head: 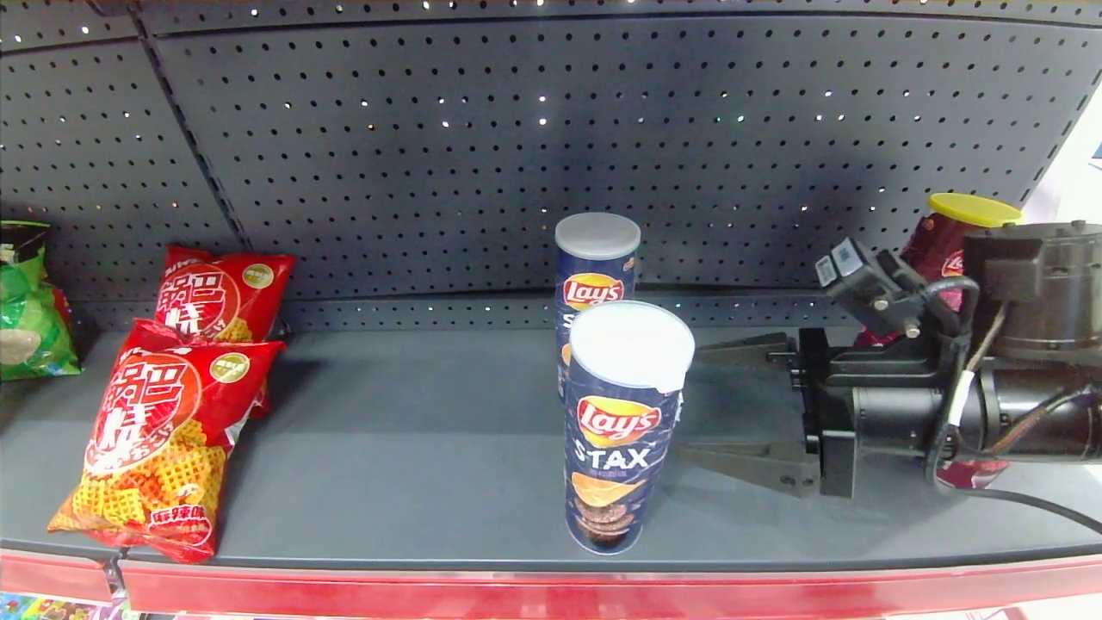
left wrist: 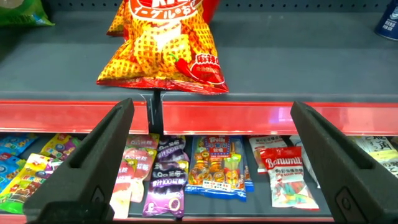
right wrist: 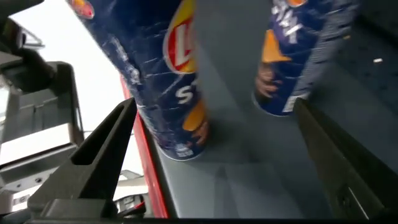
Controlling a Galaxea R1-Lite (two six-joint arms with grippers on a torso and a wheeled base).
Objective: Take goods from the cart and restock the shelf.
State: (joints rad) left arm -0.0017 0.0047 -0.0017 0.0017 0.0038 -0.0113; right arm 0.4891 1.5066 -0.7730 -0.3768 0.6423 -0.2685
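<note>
Two tall blue chip cans stand upright on the grey shelf [head: 413, 448]. The front can [head: 627, 430] is near the shelf's edge and the back can [head: 597, 267] is close behind it. My right gripper [head: 732, 405] lies just right of the front can, open, with nothing between its fingers and not touching the can. The right wrist view shows both cans [right wrist: 168, 81] [right wrist: 305, 56] ahead of that open gripper [right wrist: 217, 162]. My left gripper [left wrist: 211, 162] is open and empty, below the shelf's red front edge [left wrist: 249, 115].
Two red snack bags [head: 164, 439] [head: 219, 293] lie at the shelf's left, with a green bag [head: 26, 310] beyond. A red can with a yellow lid [head: 947, 237] stands behind my right arm. Candy packs [left wrist: 217, 165] fill the lower shelf. The pegboard wall [head: 516, 146] backs the shelf.
</note>
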